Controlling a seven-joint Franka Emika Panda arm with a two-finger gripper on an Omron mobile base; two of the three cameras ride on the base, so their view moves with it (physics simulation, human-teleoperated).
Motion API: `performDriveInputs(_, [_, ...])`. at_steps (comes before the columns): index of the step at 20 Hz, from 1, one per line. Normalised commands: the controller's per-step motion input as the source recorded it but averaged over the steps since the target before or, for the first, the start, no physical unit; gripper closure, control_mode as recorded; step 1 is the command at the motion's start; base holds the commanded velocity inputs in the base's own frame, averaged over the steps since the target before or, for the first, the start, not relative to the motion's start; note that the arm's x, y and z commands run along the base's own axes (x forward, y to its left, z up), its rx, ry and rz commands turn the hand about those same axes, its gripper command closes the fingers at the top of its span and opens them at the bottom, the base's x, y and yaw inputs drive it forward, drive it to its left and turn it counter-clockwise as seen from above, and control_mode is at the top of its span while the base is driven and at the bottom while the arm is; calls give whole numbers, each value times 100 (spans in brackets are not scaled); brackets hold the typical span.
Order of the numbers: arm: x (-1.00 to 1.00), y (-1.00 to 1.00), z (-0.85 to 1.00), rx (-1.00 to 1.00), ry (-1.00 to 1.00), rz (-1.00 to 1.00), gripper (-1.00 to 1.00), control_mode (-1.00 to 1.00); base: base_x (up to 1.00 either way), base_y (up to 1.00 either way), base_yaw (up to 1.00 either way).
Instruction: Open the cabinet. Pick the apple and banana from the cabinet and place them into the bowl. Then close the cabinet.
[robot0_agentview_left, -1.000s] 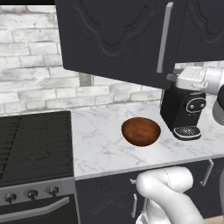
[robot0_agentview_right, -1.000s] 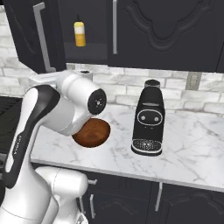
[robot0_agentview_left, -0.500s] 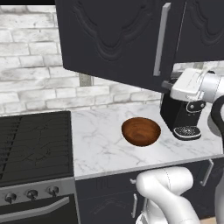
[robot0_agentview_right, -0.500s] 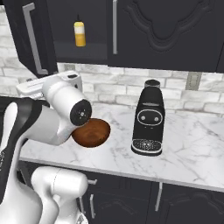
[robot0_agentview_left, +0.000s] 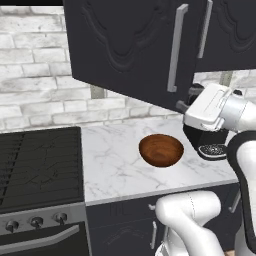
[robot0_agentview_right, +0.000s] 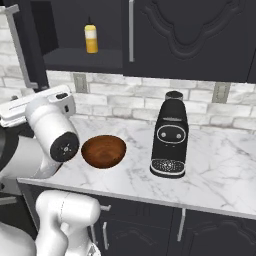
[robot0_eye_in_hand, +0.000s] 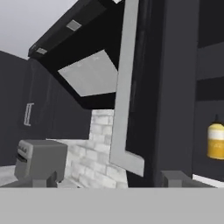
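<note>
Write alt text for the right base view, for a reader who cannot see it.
A black wall cabinet hangs with its left door swung open, showing a yellow bottle on the shelf inside. Below, on the white marble counter, a reddish-brown wooden bowl sits left of a black coffee machine. The robot's white arm fills the lower left.

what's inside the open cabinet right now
In the cabinet, a yellow bottle stands on the shelf. No apple or banana shows; the swung-open left door and shut right door hide the rest.
</note>
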Motion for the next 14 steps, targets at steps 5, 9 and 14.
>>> performDriveInputs(5, [0,100,0,0,-10,0,-100,-100,0,0,0])
performDriveInputs(9, [3,100,0,0,-10,0,-100,-100,0,0,0])
performDriveInputs(14, [7,100,0,0,-9,0,-100,-100,0,0,0])
